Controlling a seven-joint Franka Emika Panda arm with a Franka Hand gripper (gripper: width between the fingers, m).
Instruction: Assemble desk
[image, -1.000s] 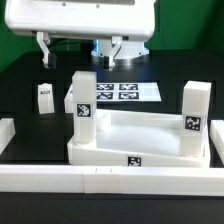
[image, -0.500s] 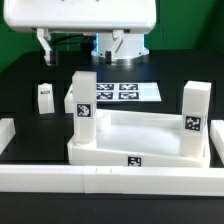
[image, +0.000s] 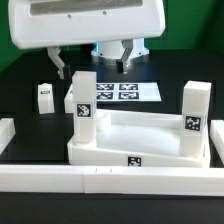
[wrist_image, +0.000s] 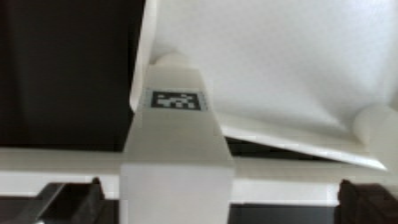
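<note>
The white desk panel (image: 120, 150) lies on the black table with its rim up. Two white tagged legs stand upright in it, one at the exterior view's left (image: 83, 96) and one at the right (image: 194, 120). A third loose leg (image: 44, 97) lies on the table further left. My gripper (image: 90, 60) is open and empty, above and just behind the left upright leg. In the wrist view that leg (wrist_image: 175, 130) sits between my spread fingers (wrist_image: 71, 203), not touched, with the panel (wrist_image: 285, 70) behind it.
The marker board (image: 122, 92) lies flat behind the panel. Long white border rails run along the front (image: 110, 180), the exterior view's left (image: 5, 135) and the right (image: 216, 145). The arm's base stands at the back.
My gripper has come down and moved toward the left upright leg. The fingers now hang lower. The panel and legs have not moved.
</note>
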